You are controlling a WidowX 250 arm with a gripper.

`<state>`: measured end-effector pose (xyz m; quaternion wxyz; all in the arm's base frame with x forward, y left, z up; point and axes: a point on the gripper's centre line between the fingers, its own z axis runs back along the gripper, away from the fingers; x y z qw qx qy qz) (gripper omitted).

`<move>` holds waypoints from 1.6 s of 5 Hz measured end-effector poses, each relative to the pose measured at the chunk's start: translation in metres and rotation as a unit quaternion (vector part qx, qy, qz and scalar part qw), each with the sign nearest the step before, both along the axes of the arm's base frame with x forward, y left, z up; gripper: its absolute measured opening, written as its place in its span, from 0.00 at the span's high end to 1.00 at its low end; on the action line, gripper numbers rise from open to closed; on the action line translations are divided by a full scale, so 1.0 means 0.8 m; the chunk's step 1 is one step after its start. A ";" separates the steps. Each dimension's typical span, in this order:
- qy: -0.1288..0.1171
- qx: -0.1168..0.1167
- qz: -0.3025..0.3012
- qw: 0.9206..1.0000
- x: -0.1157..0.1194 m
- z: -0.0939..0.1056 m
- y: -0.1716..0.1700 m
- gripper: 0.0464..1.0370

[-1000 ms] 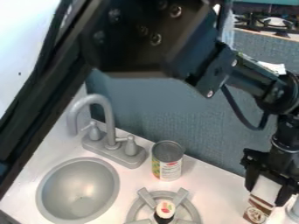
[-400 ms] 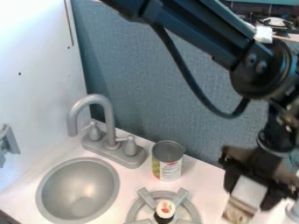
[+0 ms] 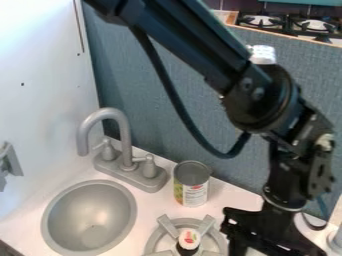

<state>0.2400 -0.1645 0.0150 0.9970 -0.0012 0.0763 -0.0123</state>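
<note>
Sushi roll: a white-topped, black-wrapped toy sushi roll stands on the toy burner (image 3: 208, 222), its lower part cut off by the bottom edge.
Gripper: the black gripper (image 3: 268, 232) is at the lower right, near the sushi roll; the bottom edge cuts off its lower end, so how far it is open, and whether it holds or touches anything, cannot be told.
Can: a tin (image 3: 194, 195) with a white, green and yellow label is upright behind the burner, on the white tabletop (image 3: 240, 199).
Sink: the round grey basin (image 3: 89, 218) lies left of the burner, the faucet (image 3: 121, 125) behind it.
Right edge: a pale grey object (image 3: 337, 239) is partly cut off, too little of it visible to name.
</note>
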 end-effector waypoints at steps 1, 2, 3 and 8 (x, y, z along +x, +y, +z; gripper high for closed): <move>0.047 0.013 0.031 0.998 -0.026 -0.022 0.038 0.24; 0.021 -0.006 0.010 1.000 -0.026 -0.038 0.048 0.24; -0.007 -0.005 -0.008 1.000 -0.013 -0.049 0.048 0.24; -0.013 -0.041 -0.020 0.999 -0.023 -0.047 0.051 0.03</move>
